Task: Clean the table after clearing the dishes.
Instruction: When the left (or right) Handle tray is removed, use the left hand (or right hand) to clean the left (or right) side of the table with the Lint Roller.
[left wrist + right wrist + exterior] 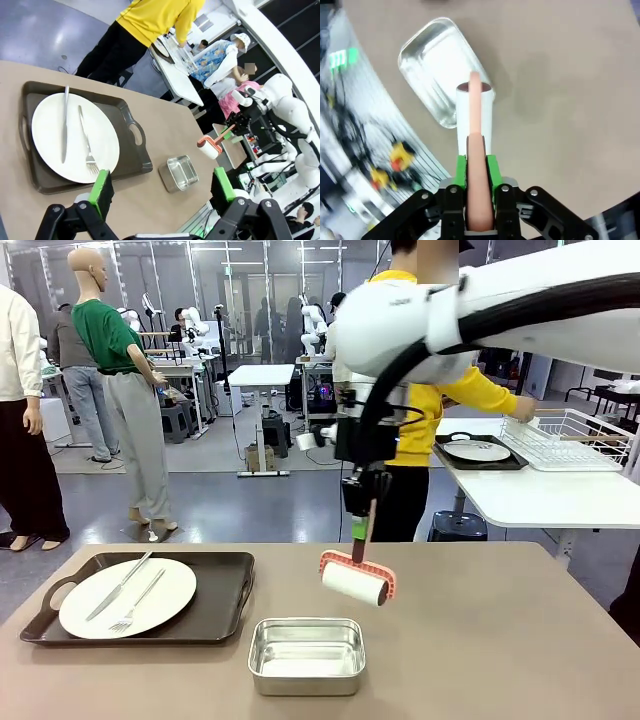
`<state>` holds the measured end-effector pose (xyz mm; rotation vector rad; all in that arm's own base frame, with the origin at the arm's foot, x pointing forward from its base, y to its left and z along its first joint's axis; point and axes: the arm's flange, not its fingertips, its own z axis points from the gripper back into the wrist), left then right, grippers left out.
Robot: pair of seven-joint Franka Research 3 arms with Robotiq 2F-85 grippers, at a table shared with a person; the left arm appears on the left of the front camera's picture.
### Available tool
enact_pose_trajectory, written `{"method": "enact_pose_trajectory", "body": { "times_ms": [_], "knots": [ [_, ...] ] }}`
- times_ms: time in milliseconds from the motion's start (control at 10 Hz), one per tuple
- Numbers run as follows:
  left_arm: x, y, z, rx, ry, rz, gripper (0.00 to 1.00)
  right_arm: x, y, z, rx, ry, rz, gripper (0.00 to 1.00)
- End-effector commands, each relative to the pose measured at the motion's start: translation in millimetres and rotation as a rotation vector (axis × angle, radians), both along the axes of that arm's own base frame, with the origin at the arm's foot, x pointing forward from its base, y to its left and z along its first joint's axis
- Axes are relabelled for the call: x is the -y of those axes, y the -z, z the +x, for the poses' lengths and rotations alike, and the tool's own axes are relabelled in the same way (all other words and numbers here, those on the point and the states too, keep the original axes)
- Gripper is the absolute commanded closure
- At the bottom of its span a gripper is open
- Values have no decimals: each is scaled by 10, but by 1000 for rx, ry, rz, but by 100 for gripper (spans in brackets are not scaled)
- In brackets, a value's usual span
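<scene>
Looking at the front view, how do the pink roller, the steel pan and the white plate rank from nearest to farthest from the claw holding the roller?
From the right gripper:
1. Lint roller: held in it, just below.
2. Steel pan: near edge, middle.
3. White plate: on the tray, far left.

On the counter (pixel 520 640), a tray (pixel 225 590) sits at the left with a plate (pixel 175 585) on it. A knife (pixel 118 587) and a fork (pixel 135 605) lie on the plate, the knife to the left. A pan (pixel 306 655) stands right of the tray, near the front edge. A roller (pixel 355 583) hangs above the counter just behind the pan, clamped in the right arm's jaws. Behind at the right, a smaller table (pixel 540 500) bears a second tray (pixel 450 462) holding a second plate (pixel 477 451), with a wire rack (pixel 575 440) to its right.
</scene>
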<state>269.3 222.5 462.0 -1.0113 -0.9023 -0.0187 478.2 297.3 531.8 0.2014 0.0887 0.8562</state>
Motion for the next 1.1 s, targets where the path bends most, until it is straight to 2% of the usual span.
{"method": "enact_pose_trajectory", "body": {
  "times_ms": [0,100,200,300,500,700,800,1000],
  "knots": [
    [-22,-26,6,10,3,-3,0,396,221,-415,24,329,5,100],
    [-22,-26,6,10,3,-3,0,580,272,-496,4,467,28,100],
    [-22,-26,6,10,3,-3,0,730,351,-563,24,588,71,100],
    [-22,-26,6,10,3,-3,0,864,475,-586,44,681,95,100],
    [-22,-26,6,10,3,-3,0,975,672,-442,63,801,178,100],
    [-22,-26,6,10,3,-3,0,965,821,-235,61,808,152,100],
    [-22,-26,6,10,3,-3,0,1073,675,-418,38,772,149,100],
    [-22,-26,6,10,3,-3,0,1073,675,-418,38,772,149,100]
  ]
}}
